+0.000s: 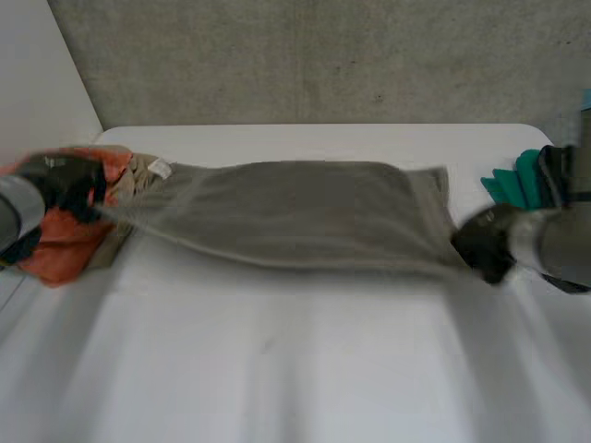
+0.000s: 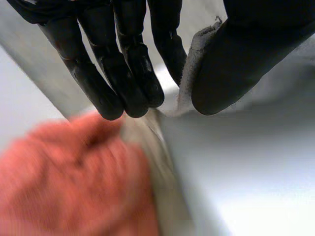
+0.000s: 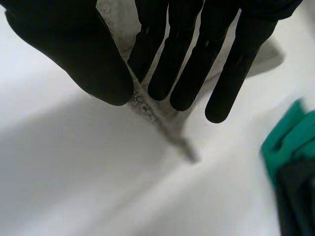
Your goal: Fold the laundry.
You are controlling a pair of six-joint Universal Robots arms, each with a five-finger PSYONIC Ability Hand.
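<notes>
Grey cloth (image 1: 305,217), one, pinched by left robot hand (image 1: 60,180), right robot hand (image 1: 485,245).

You will find the cloth (image 1: 305,212) spanning the table (image 1: 277,369) from left to right. The left hand (image 1: 60,182) is at its left end, over a heap of laundry (image 1: 57,254). The right hand (image 1: 485,242) is at its right end, with a folded stack (image 1: 519,180) just behind it.

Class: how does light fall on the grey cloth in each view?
Head view: grey cloth evenly lit, thin shade beneath near edge. Left wrist view: edge pinched by left robot hand catches light. Right wrist view: cloth in right robot hand looks pale.
</notes>
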